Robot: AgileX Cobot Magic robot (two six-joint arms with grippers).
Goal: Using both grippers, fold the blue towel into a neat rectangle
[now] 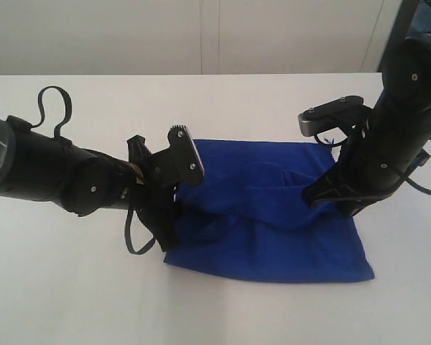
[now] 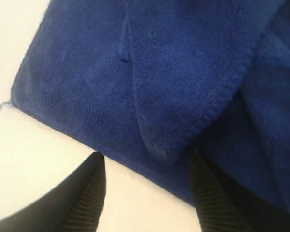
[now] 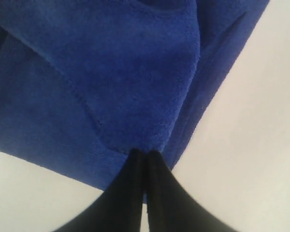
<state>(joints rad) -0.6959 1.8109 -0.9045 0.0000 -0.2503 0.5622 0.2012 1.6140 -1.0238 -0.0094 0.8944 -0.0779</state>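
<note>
Loosely half-folded, the towel (image 1: 273, 241) lies on the white surface (image 1: 65, 287). At its left edge the left tool (image 2: 146, 162) stands released, fingers straddling the hem. The right tool (image 3: 145, 159) is clenched on a raised fold at its right side.

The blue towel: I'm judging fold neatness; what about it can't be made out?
- Exterior view: the blue towel has its left edge hidden by the left arm, its far right corner by the right arm.
- Left wrist view: the frame cuts the towel off past the left gripper.
- Right wrist view: layers pinched by the right gripper, hidden between its fingers.
</note>
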